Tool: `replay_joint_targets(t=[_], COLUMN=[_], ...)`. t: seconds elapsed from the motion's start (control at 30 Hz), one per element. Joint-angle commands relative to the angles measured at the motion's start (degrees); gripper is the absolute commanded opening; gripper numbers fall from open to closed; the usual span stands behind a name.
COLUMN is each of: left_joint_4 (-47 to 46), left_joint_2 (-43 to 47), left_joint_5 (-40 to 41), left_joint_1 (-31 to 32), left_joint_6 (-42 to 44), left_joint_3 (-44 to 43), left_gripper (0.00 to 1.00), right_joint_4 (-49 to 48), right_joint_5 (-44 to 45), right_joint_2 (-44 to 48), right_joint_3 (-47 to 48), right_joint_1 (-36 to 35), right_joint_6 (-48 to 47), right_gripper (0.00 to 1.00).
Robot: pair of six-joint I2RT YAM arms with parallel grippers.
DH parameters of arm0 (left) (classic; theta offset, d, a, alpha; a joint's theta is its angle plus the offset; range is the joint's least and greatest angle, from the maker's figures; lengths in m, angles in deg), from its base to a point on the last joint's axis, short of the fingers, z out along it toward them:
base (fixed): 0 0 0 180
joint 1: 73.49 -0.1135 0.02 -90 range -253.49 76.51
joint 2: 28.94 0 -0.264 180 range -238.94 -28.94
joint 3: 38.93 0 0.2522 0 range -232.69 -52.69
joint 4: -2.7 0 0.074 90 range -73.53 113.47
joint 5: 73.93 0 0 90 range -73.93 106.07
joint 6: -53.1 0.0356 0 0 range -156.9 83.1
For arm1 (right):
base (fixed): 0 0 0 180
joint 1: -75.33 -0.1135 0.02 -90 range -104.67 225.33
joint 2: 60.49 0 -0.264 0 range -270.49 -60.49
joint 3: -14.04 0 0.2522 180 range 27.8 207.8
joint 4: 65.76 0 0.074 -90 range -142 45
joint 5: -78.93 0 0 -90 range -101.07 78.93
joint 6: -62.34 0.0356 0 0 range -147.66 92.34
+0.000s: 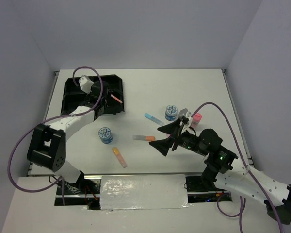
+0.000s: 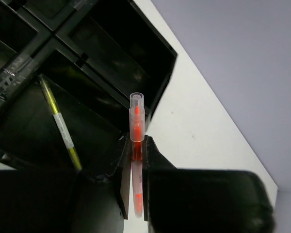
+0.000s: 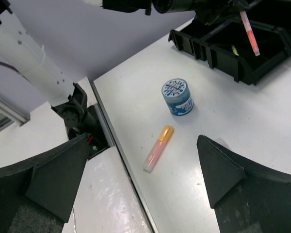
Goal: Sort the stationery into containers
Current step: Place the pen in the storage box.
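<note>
The left gripper (image 2: pixel 136 160) is clamped on an orange pen (image 2: pixel 136 121) over the black tray (image 2: pixel 111 58), where a yellow pen (image 2: pixel 63 128) already lies. The right gripper (image 1: pixel 164 137) gapes wide, empty. Two tubs (image 1: pixel 105 135), a bottle (image 1: pixel 196 120) and three markers (image 1: pixel 153 118) wait on the table (image 1: pixel 203 87), so most of the sorting is undone.

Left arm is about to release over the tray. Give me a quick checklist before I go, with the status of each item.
1. Grip: left gripper shut on the orange pen: ok.
2. Pen above the tray, not the table: cannot tell; in the left wrist view its tip lines up with the tray's outer edge.
3. Room in the nearest compartment: ok, only a yellow pen lies there.
4. Other arm: right gripper open and empty: ok.
5. Arms apart: ok, the right gripper hangs near the pink-capped bottle, away from the tray.
</note>
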Motion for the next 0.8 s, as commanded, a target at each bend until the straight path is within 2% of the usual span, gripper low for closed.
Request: replay_joint_targets(t=[0.0, 0.17, 0.37, 0.47, 0.6, 0.63, 0.67, 0.77], left_joint_4=[-5.9, -10.0, -8.8, -9.5, -9.7, -9.7, -9.7, -8.9], left_joint_2=[-2.7, -5.5, -9.7, -9.9, -8.6, -8.4, -8.1, -6.9], left_joint_5=[3.3, 4.6, 4.2, 4.4, 6.0, 6.4, 6.3, 6.5], left_joint_1=[-1.2, -2.1, -2.8, -2.8, -2.8, -2.8, -2.8, -2.8], left_joint_6=[-1.7, 1.9, 4.1, 4.6, 4.2, 4.2, 4.5, 4.1], left_joint_3=[-1.2, -1.8, -4.3, -3.2, -1.3, -1.1, -0.9, -0.7], left_gripper=[0.00, 0.01, 0.07, 0.18, 0.42, 0.49, 0.65, 0.87], right_joint_4=[-0.6, -1.2, -3.1, -3.6, -4.4, -4.6, -4.7, -5.0], right_joint_5=[-1.5, -3.0, -4.3, -4.7, -5.6, -5.7, -5.7, -5.8], right_joint_2=[0.8, -0.9, -2.8, -4.0, -5.1, -5.2, -5.1, -5.1], right_joint_3=[-0.5, -0.5, -0.9, -0.8, -0.8, -0.8, -1.0, -1.3], right_joint_1=[0.3, 0.2, 0.2, 0.3, 0.3, 0.2, 0.2, 0.3], right_joint_6=[-1.1, -1.6, -1.6, -1.7, -1.6, -1.6, -1.6, -1.3], right_gripper=[1.00, 1.00, 1.00, 1.00, 1.00, 1.00, 1.00, 1.00])
